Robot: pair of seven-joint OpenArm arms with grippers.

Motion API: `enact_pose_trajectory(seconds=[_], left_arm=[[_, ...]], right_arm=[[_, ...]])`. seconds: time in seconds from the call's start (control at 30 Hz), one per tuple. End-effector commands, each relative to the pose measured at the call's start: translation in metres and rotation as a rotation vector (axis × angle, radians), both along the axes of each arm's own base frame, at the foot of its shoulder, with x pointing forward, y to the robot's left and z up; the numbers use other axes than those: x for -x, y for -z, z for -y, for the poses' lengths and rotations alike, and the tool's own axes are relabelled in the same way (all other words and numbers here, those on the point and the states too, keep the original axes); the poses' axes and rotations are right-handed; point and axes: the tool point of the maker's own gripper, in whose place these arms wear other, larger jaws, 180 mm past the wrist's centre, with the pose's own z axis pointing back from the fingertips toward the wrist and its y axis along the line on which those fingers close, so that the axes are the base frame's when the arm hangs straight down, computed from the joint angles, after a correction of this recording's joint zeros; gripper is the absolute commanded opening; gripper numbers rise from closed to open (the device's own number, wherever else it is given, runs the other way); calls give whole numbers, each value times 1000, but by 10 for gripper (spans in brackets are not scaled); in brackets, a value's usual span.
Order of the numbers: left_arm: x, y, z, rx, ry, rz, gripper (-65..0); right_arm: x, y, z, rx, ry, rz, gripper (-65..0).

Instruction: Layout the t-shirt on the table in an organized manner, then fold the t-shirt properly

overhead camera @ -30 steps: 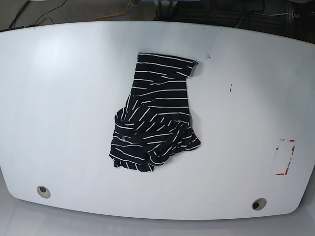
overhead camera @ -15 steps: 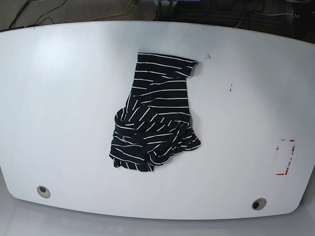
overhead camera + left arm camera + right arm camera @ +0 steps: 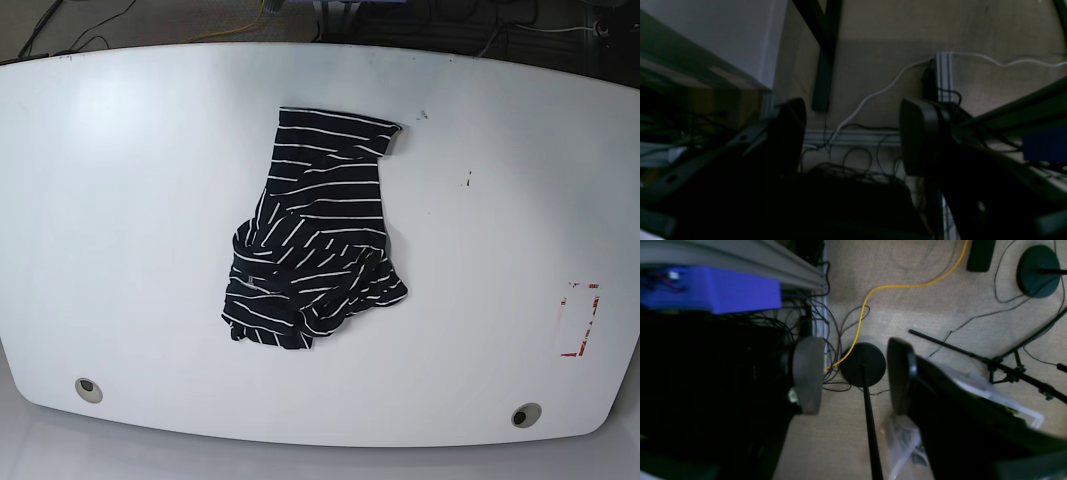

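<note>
The black t-shirt (image 3: 312,235) with thin white stripes lies crumpled in a heap near the middle of the white table (image 3: 120,220). Its far part lies flatter, and its near part is bunched in folds. Neither arm shows in the base view. My left gripper (image 3: 853,133) is open over the floor, away from the table, with nothing between its fingers. Over the floor too, my right gripper (image 3: 855,373) stands open and holds nothing.
The table carries a red-marked rectangle (image 3: 578,320) at the near right, two round grommets (image 3: 88,389) (image 3: 526,415) along the near edge and small dark specks (image 3: 466,180). Below the wrists are cables, a yellow cable (image 3: 873,293), round stand bases (image 3: 863,364) and a blue box (image 3: 716,295).
</note>
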Motion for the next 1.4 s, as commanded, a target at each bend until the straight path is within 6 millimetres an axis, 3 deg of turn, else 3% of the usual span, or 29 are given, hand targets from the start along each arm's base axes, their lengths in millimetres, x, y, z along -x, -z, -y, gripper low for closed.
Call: enact_pose_trajectory(seconds=[0.0, 0.27, 0.5, 1.0, 1.2, 1.37], left_arm=[[0, -17, 0, -4, 13, 35, -237], [-21, -54, 7, -5, 51, 124, -237], [-43, -85, 15, -3, 82, 213, -237], [-79, -123, 18, -9, 161, 337, -237], [-90, -131, 7, 5, 149, 374, -237], [-100, -132, 2, 16, 144, 363, -237]], right_arm=[[2, -14, 0, 8, 9, 16, -354], [-15, -56, 0, 34, -4, 84, -354], [-50, -81, 1, 53, -17, 188, -354], [-63, -90, 4, 31, 45, 242, -354], [-66, -96, 24, 53, 99, 265, -354], [-80, -98, 40, 93, 109, 306, -354]])
